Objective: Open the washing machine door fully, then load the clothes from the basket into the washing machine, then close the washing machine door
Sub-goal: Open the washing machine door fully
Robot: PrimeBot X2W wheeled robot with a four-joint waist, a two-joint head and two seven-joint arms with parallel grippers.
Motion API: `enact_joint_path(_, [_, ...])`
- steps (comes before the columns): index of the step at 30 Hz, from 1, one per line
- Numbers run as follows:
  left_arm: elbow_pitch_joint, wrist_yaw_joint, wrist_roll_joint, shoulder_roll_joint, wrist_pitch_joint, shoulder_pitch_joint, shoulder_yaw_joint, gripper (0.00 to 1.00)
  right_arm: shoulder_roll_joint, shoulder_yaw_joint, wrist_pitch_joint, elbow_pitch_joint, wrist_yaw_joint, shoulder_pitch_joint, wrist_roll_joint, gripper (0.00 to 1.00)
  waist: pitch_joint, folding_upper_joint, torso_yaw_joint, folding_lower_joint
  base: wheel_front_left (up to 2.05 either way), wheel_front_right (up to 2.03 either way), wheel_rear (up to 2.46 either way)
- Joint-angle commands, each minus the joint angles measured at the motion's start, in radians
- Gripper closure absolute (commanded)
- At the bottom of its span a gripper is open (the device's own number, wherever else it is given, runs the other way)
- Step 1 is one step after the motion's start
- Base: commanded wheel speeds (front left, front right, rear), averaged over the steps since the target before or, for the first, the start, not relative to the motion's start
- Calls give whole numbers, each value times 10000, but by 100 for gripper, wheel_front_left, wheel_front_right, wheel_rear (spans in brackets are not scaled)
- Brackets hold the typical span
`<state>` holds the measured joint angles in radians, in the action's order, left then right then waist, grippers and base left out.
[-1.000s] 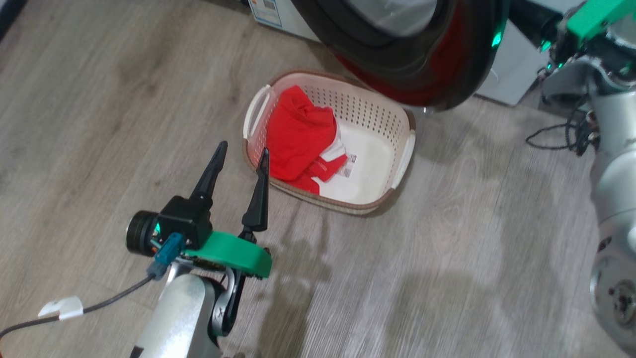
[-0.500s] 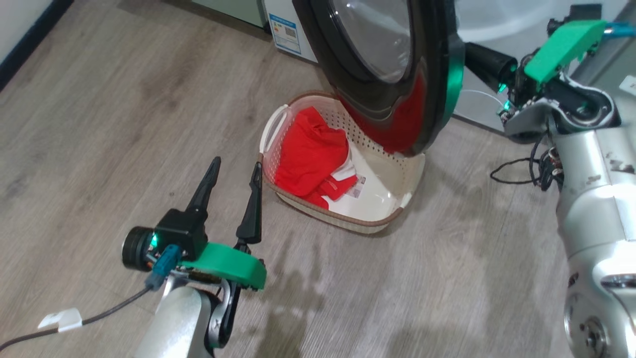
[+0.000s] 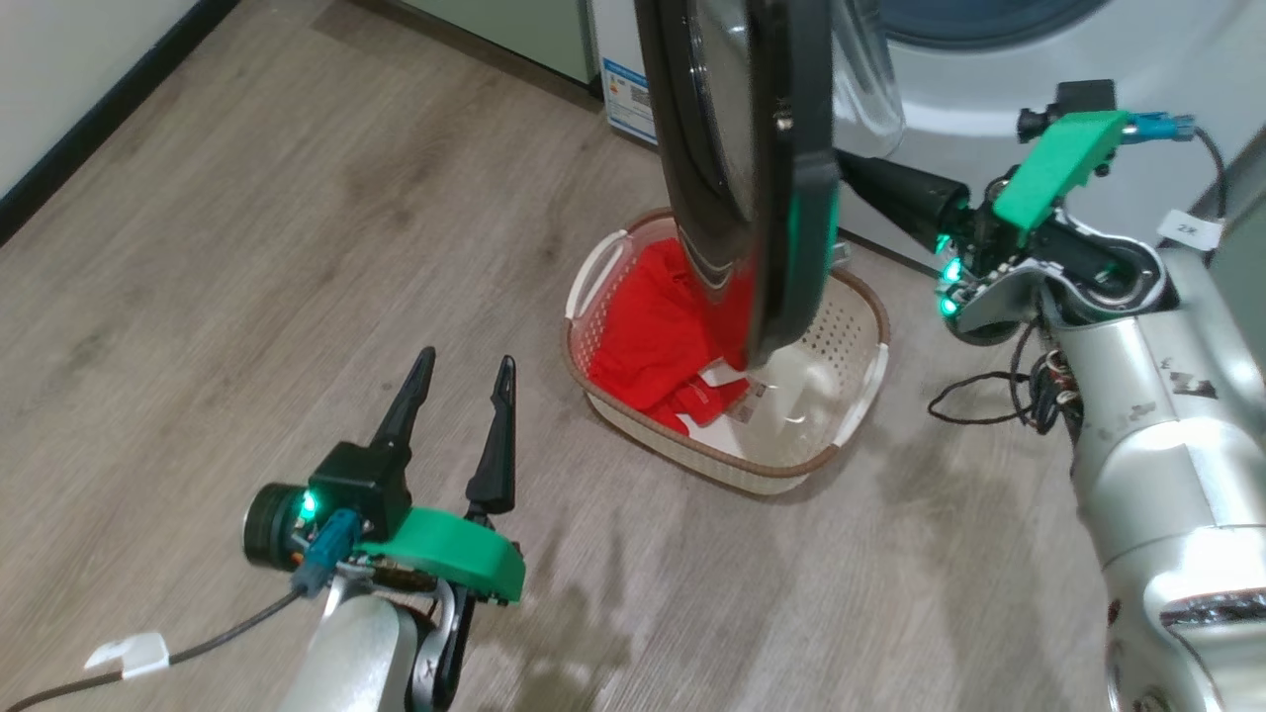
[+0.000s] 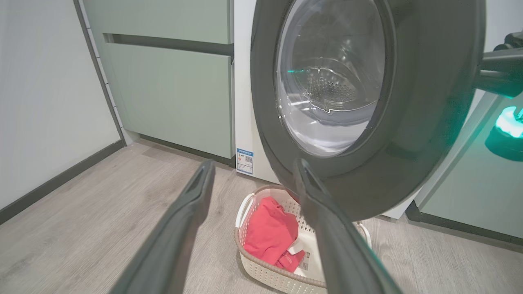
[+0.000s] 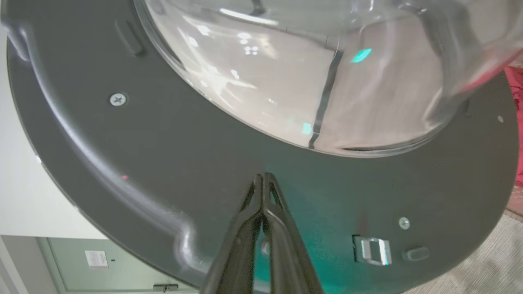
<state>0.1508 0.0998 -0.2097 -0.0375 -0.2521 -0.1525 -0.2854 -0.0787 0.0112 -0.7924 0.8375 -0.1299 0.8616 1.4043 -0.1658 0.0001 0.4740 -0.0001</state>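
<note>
The washing machine door [image 3: 752, 178] stands swung out, edge-on in the head view, above the basket [image 3: 841, 445]. My right gripper [image 5: 261, 176] is shut, its tips pressed against the black inner rim of the door [image 5: 163, 155] just below the glass bowl. The red clothes [image 3: 643, 336] lie in the left half of the basket, partly hidden by the door. My left gripper [image 3: 467, 358] hovers open over the floor, left of the basket and holding nothing. From the left wrist, the open left gripper [image 4: 254, 163] points toward the door [image 4: 408, 143], the basket [image 4: 261, 271] and the clothes [image 4: 267, 237]. The washing machine [image 3: 989, 79] is white.
Pale green cabinets [image 4: 171, 94] flank the washer on the left, and another green panel [image 4: 470, 192] sits on the right. A dark baseboard [image 3: 99, 109] runs along the left wall. A black cable [image 3: 979, 405] loops by my right arm. Wood floor [image 3: 297, 247] spreads to the left.
The head view has tilted up toward the washer. The door has swung further out with my shut right gripper against its inner side. My left gripper stays open but has moved left, away from the basket.
</note>
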Motion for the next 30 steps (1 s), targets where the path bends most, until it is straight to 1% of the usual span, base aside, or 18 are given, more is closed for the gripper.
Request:
enact_joint_path(1, [-280,10,81,-127,-97,-179,401,0,282,245,-47,-457,-8,185,144,100,50,-1,83,1,0,0,0])
enact_joint_path(10, [-281,36,47,-127,-97,-125,357,0,283,1514,386,-506,-8,37,1144,100,205,-1,604,1,0,0,0])
enact_joint_path(15, [-279,33,41,-127,-97,-102,397,0,284,2040,673,-449,-8,50,1509,100,242,-1,754,1,0,0,0])
enact_joint_path(20, [-287,61,51,-127,-97,-47,477,0,284,2316,910,-395,-8,26,1683,100,325,-1,692,1,0,0,0])
enact_joint_path(24, [-283,63,53,-127,-97,-4,498,0,258,2295,1148,-336,-8,-116,1628,100,462,-1,522,1,0,0,0])
enact_joint_path(27, [-269,56,66,-127,-97,-25,516,0,113,2265,1314,-469,-8,-326,1534,100,591,-1,369,1,0,0,0])
enact_joint_path(30, [-174,-13,-70,-127,-97,-1,567,0,-167,2382,1589,-813,-8,-685,1198,100,745,-1,188,1,0,0,0])
